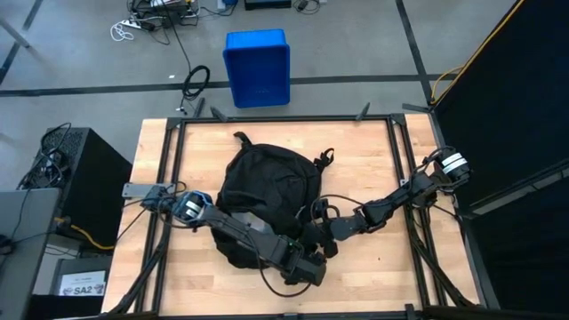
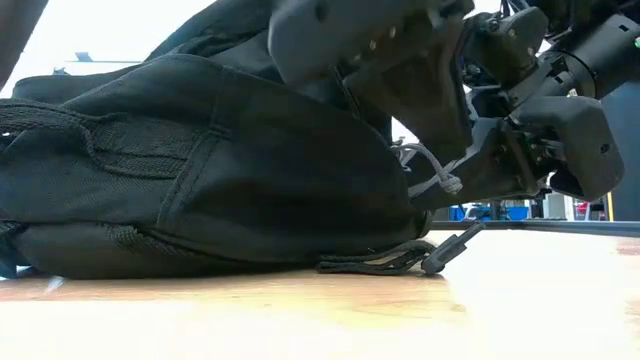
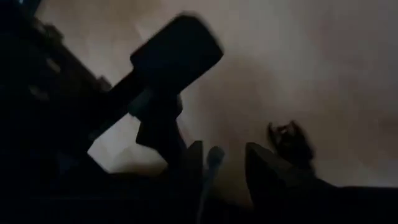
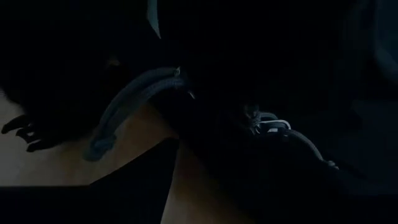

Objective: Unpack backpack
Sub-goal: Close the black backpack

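Backpack (image 1: 267,191) lies mid-counter, both hands at its near-right corner: left hand (image 1: 307,267) barely parted, right hand (image 1: 322,233) wide, holds unclear.

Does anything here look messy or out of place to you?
Nothing is spilled or damaged. The backpack lies slumped flat on the table, one strap with its buckle trailing loose, and both arms crowd its near right edge.
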You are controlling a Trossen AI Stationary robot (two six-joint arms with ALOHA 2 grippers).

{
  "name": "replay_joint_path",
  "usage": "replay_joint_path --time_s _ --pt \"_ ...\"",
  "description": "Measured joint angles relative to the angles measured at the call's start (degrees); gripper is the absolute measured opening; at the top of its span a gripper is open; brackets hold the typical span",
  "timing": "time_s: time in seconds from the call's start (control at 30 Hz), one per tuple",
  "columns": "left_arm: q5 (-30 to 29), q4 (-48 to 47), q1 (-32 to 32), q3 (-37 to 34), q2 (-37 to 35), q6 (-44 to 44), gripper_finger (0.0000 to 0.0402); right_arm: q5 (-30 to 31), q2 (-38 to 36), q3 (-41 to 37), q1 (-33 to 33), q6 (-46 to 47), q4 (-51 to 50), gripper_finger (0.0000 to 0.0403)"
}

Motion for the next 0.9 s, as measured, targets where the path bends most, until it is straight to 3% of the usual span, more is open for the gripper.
replay_joint_path --time_s 0.27,0.47,0.6,0.77,0.9 --pt "-2.46 -0.1 1.1 -1.26 0.18 0.03 0.0187 -0.16 0.02 -0.01 -0.02 0.23 -0.12 0.021" --pt "-2.93 0.88 1.8 -4.68 0.19 0.02 0.0196 0.02 0.15 -0.2 -0.13 0.37 -1.15 0.0218" --pt "-4.47 2.22 1.85 -4.96 0.23 -1.18 0.0156 -0.17 0.15 -0.2 -0.82 1.42 -1.72 0.0225" --pt "-3.91 1.68 2.11 -4.99 0.34 -2.44 0.0029 -0.15 0.15 -0.11 -1.11 2.54 -3.71 0.0225" --pt "-3.59 0.77 2.28 -4.99 0.36 -4.82 0.0004 1.06 0.13 -0.07 -1.18 2.85 -4.81 0.0216"
